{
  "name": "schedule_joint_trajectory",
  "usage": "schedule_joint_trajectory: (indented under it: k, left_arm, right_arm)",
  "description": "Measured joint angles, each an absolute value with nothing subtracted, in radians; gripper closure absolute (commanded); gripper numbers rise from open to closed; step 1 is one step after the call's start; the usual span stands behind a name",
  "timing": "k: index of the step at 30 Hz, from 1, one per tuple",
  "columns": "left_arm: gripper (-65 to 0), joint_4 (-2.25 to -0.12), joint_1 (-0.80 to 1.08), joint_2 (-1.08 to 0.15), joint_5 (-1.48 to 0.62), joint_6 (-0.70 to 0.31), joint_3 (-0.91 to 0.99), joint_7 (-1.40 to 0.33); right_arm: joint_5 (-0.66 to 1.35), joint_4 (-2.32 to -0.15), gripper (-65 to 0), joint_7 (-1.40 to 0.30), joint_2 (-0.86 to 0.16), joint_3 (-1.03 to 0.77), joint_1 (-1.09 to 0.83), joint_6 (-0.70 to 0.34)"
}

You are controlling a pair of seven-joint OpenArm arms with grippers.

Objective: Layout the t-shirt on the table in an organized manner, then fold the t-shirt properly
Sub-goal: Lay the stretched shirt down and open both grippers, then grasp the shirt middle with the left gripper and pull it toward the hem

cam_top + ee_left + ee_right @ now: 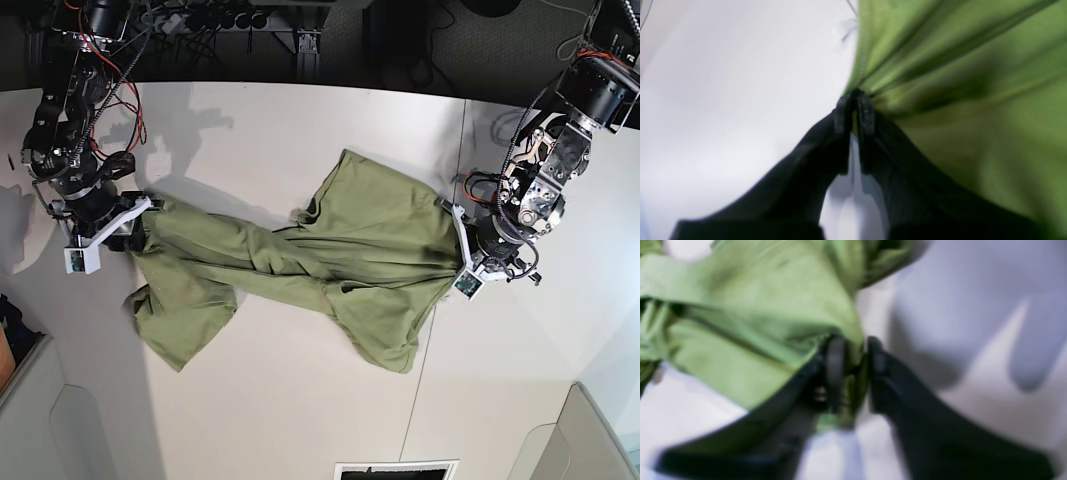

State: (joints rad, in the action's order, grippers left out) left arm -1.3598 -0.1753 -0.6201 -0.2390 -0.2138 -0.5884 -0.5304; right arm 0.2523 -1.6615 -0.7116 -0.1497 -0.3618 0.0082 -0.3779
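Note:
The olive-green t-shirt [300, 260] lies stretched across the white table [300, 400], bunched in folds between my two arms. My left gripper [855, 96] is shut on an edge of the t-shirt [957, 66], with taut folds fanning out from the fingertips; in the base view it [462, 245] is at the shirt's right end. My right gripper [853, 350] is opening at a bunched edge of the t-shirt [756, 313]; in the base view it [140, 222] is at the shirt's left end. Neckline and tag do not show.
A dark seam line [440, 300] runs down the table near the left arm. Grey bins sit at the near corners [60, 430] [590, 440]. Cables and equipment [200, 20] lie beyond the far edge.

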Motion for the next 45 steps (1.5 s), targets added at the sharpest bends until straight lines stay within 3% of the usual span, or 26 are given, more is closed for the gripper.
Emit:
schedule_joint_trajectory:
  k: [7,12,19,22,26,29,33,39,45]
  left_arm:
    - [-8.3,-1.362,-0.167,-0.681,-0.244,-0.215,-0.59,-0.54]
    - [-8.4,-1.38,-0.163,-0.743,-0.281,-0.21,-0.59,-0.58]
    - [-22.9,-1.555,-0.144,-0.801,-0.309,-0.231,-0.598,-0.641]
    - [-23.1,-1.641,-0.144,-0.798,-0.311,-0.23,-0.603,-0.638]
    - [-23.1,-1.745,-0.144,-0.791,-0.233,-0.155,-0.603,-0.612]
    - [-23.3,-1.773,-0.15,-0.748,-0.165,-0.117,-0.603,-0.583]
    - [-27.1,-1.771,-0.15,-0.648,-0.123,-0.17,-0.603,-0.551]
    - [-27.2,-1.722,-0.229,-0.47,-0.115,-0.183,-0.609,-0.538]
    - [-27.2,-1.588,-0.328,-0.355,-0.081,-0.187,-0.804,-0.519]
  right_arm:
    - [0.369,-1.662,-28.1,-0.712,-0.18,-0.479,0.011,-0.378]
    - [0.489,-1.663,-28.1,-0.735,-0.179,-0.471,0.011,-0.474]
    - [0.499,-1.663,-28.1,-0.735,-0.181,-0.374,0.011,-0.493]
    - [0.465,-1.663,-28.1,-0.735,-0.18,-0.315,0.011,-0.494]
    - [0.422,-1.663,-28.1,-0.738,-0.18,-0.265,0.011,-0.494]
    - [0.402,-1.663,-28.1,-0.737,-0.173,-0.257,0.01,-0.494]
    - [0.363,-1.663,-28.1,-0.738,-0.165,-0.257,0.008,-0.48]
    - [0.319,-1.663,-28.0,-0.789,-0.16,-0.262,-0.006,-0.448]
    - [0.318,-1.662,-28.0,-0.789,-0.158,-0.296,-0.103,-0.448]
